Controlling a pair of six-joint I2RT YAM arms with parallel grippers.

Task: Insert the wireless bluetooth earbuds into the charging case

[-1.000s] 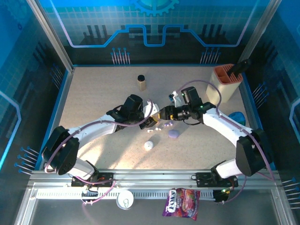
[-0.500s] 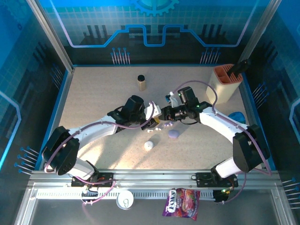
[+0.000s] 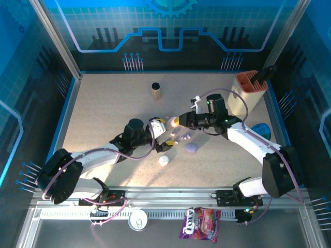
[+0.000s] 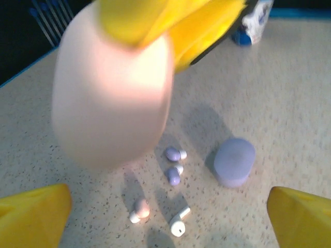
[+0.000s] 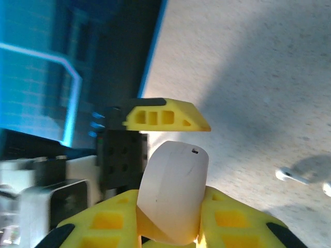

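Observation:
My right gripper (image 3: pixel 177 121) (image 5: pixel 173 230) is shut on a pale pink-white, pebble-shaped charging case (image 3: pixel 170 122) (image 4: pixel 116 88) (image 5: pixel 173 199) and holds it above the table. Its lid looks closed. My left gripper (image 3: pixel 163 136) (image 4: pixel 168 219) stands wide open just below and left of the case, with nothing between its fingers (image 4: pixel 36 217). On the table under the case lie the earbuds: two purple ones (image 4: pixel 175 153) (image 4: pixel 174 176), a pink one (image 4: pixel 140 209) and a white stemmed one (image 4: pixel 179 223) (image 5: pixel 292 175). From above they form a small cluster (image 3: pixel 182 137).
A purple case (image 3: pixel 191 148) (image 4: pixel 235 161) lies right of the earbuds and a round white case (image 3: pixel 164 160) nearer the front. A brown bottle (image 3: pixel 155 90) stands at the back, an orange holder (image 3: pixel 250 90) at the back right. A candy packet (image 3: pixel 200 223) lies beyond the front rail.
The left gripper has opened and let go of the case. The right gripper has shut on the case and now carries it.

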